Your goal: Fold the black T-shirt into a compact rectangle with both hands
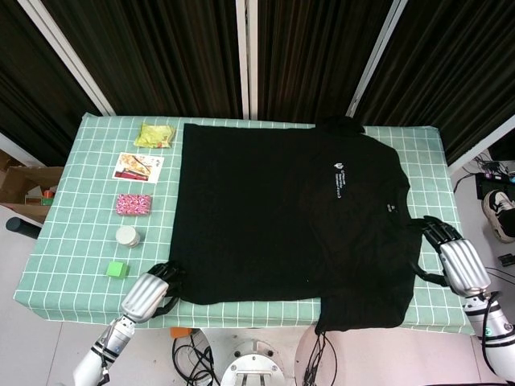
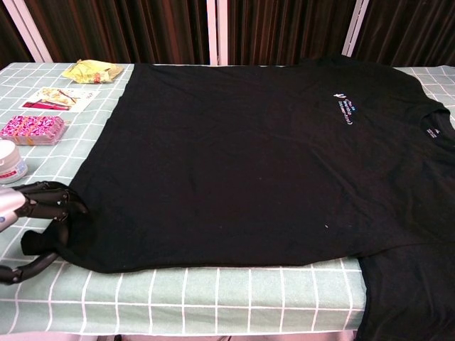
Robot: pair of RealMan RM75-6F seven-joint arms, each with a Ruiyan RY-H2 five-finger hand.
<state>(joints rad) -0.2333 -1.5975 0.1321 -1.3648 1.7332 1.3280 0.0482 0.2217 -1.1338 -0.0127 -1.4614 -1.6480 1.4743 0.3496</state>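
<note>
Left hand low at the near left corner of the table, silver back upward, forearm coming up from below the near edge. Dark fingers curled over the hem corner of the black T-shirt, thumb under it; corner pinched and bunched a little off the cloth (clearest in the chest view). Right hand at the near right end of the table, same silver back and dark fingers, fingers pointing forward at the edge of the shirt near the sleeve. Not possible to tell if fabric is really gripped there, only touched, or not touched at all.

T-shirt of soft matt black fabric, spread flat, covering most of the table from the far edge to the near edge. Long axis across the table: collar toward the right end, hem toward the left end. Small white print on the chest. One sleeve hanging over the near edge at the right.

Table cover green with a white grid. Along the left end, from far to near: a crinkled yellow-green packet, a flat printed card, a pink patterned packet, a round white jar, a small green cube.
</note>
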